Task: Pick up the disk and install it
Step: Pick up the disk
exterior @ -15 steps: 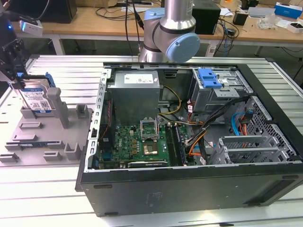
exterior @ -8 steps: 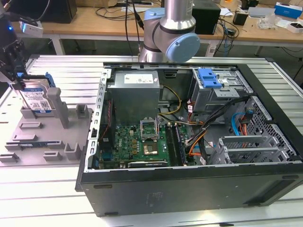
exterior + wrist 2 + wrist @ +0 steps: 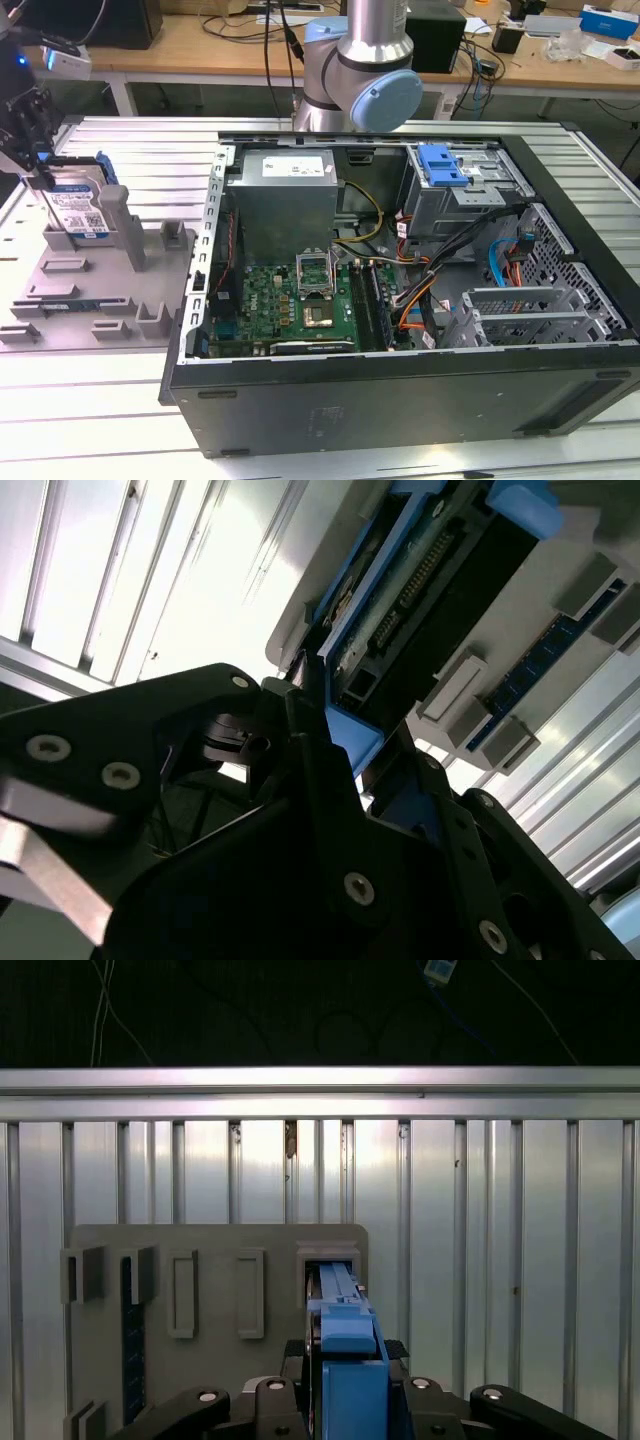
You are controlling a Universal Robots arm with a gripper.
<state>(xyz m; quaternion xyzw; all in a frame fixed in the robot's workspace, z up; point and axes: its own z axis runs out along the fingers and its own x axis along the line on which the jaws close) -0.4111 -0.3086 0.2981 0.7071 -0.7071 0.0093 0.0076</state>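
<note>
The disk (image 3: 78, 210) stands on edge in a slot at the far end of the grey moulded tray (image 3: 90, 290), at the exterior view's left. It is a silver drive with a white-and-blue label in a blue carrier. My gripper (image 3: 38, 165) is at its upper edge, black fingers on either side of the carrier. In the first wrist view the blue carrier of the disk (image 3: 345, 1325) runs straight between the fingers, and my gripper (image 3: 350, 1355) looks shut on it. The second wrist view shows the connector side of the disk (image 3: 420, 600) above my gripper (image 3: 345, 735).
An open computer case (image 3: 400, 250) lies at the exterior view's right, with a motherboard, cables and a drive cage with a blue clip (image 3: 445, 165). The arm's base (image 3: 360, 70) rises behind the case. Upright posts (image 3: 130, 230) stand on the tray beside the disk. A slatted metal table (image 3: 100, 420) lies underneath.
</note>
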